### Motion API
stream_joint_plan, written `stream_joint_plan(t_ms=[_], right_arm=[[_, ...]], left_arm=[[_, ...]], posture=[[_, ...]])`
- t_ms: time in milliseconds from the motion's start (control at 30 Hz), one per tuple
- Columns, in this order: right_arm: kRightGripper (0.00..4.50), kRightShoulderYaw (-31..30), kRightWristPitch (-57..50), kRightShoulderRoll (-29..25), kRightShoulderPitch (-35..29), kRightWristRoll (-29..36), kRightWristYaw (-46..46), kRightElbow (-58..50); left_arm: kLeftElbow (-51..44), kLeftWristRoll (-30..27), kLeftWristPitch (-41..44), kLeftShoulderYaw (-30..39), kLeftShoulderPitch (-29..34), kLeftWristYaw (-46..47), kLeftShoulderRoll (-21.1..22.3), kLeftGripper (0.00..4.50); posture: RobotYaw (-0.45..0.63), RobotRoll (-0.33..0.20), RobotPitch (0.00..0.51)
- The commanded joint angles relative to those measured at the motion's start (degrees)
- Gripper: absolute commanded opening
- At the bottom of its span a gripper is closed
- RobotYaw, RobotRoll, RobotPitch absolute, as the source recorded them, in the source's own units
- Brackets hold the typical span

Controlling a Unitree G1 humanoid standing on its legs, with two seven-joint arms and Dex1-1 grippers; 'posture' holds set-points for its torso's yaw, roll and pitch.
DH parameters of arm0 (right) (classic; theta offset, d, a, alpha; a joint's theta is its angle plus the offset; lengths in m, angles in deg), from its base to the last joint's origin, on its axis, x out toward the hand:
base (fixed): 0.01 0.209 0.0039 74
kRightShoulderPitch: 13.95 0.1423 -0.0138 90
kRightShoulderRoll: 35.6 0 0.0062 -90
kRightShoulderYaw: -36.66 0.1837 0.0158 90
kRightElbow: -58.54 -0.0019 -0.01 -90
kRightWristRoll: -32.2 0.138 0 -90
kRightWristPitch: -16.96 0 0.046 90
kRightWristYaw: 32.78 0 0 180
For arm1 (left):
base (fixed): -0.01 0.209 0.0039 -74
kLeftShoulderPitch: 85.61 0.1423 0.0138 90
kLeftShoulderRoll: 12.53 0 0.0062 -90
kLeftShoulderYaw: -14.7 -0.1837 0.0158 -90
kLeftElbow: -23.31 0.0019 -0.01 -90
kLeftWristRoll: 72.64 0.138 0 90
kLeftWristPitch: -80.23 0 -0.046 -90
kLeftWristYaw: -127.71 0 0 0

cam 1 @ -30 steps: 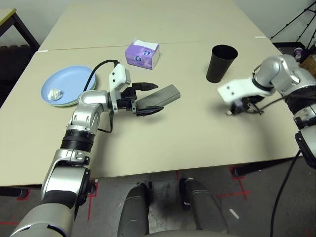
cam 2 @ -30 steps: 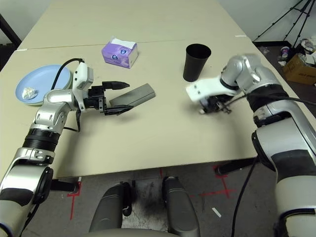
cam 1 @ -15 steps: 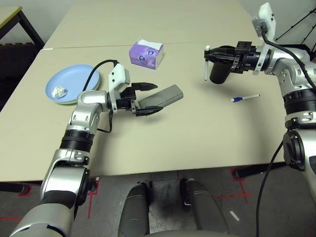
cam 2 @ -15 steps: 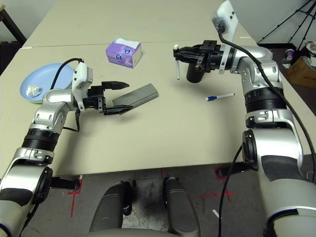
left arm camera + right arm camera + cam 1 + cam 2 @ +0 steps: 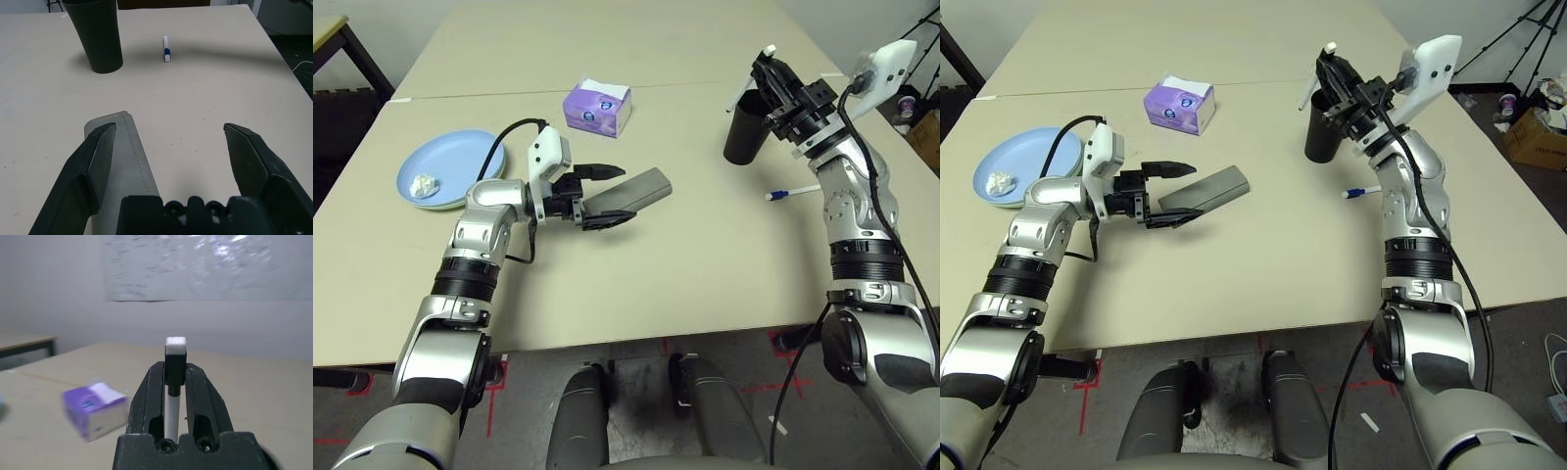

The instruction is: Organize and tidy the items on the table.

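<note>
While the plates [image 5: 475, 183] sit stacked at the left of the frame with a crumpled tissue [image 5: 424, 186] on top, much of the tidying looks unfinished. Right of them, the left gripper [image 5: 610, 197] is spread wide by the grey case [image 5: 644, 191], which lies aslant on the table near the middle; putting it in order seems still to do. Above it, in the upper middle, stands a purple tissue box [image 5: 597, 108]. At upper right, the right gripper [image 5: 175, 369] pinches a white pen [image 5: 172, 417] over the black cup [image 5: 745, 137], upright on the table; dropping it in looks like the step in hand. Just below and right of the cup, a second pen [image 5: 790, 193] lies loose, probably next.

The table [image 5: 607, 294] is pale beige and matte. Beyond it, a wooden-topped table [image 5: 325, 29] fills the upper left corner, grey floor [image 5: 636, 406] with red tape runs along the bottom, and a cardboard box [image 5: 1540, 147] sits at far right.
</note>
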Motion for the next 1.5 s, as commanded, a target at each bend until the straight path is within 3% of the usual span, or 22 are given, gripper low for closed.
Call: stream_joint_plan(t_ms=[33, 533, 900, 1000, 1167, 1233, 1367, 1500], right_arm=[[0.42, 0.01, 3.34, -0.21, -1.17, -1.84, 3.92, 0.7], [0.42, -3.81, 3.03, -1.09, 0.32, -6.91, 10.67, 6.49], [4.46, -4.6, 4.91, -2.54, 3.48, -6.31, 9.1, 7.46], [4.46, -4.98, 6.42, -2.01, 4.25, -3.41, 4.07, 6.86], [4.46, -11.47, 0.38, -4.18, 0.85, 0.75, -14.58, 2.85], [4.46, -16.57, -0.72, -8.44, -0.46, -2.68, -22.76, 3.96], [4.46, -23.82, -0.18, -15.19, 1.65, -11.17, -29.0, 10.95], [4.46, -31.12, 8.15, -18.9, 9.82, -21.42, -32.47, 23.49]], left_arm=[[-1.2, -0.18, 0.5, -0.13, 0.94, -0.02, 0.4, 4.5], [-2.42, -0.28, 1.1, -0.11, 1.7, 0.36, 0.56, 4.5], [-3.1, -0.35, 1.28, -0.05, 2.29, 0.58, 0.58, 4.5], [-2.92, -0.33, 1.17, -0.11, 2.19, 0.61, 0.42, 4.5], [-2.74, -0.25, 1.03, -0.16, 2.06, 0.69, 0.26, 4.5], [-2.65, -0.18, 1.03, -0.21, 2.1, 0.68, 0.24, 4.5], [-2.37, -0.14, 0.86, -0.19, 1.96, 0.72, 0.17, 4.5], [-2.57, -0.19, 0.84, -0.15, 2.14, 0.84, 0.02, 4.5]], posture=[[-0.06, 0.0, 0.168], [-0.06, 0.0, 0.169], [-0.06, 0.0, 0.163], [-0.06, 0.0, 0.162], [-0.06, 0.0, 0.163], [-0.06, 0.0, 0.167], [-0.06, 0.0, 0.171], [-0.05, 0.0, 0.18]])
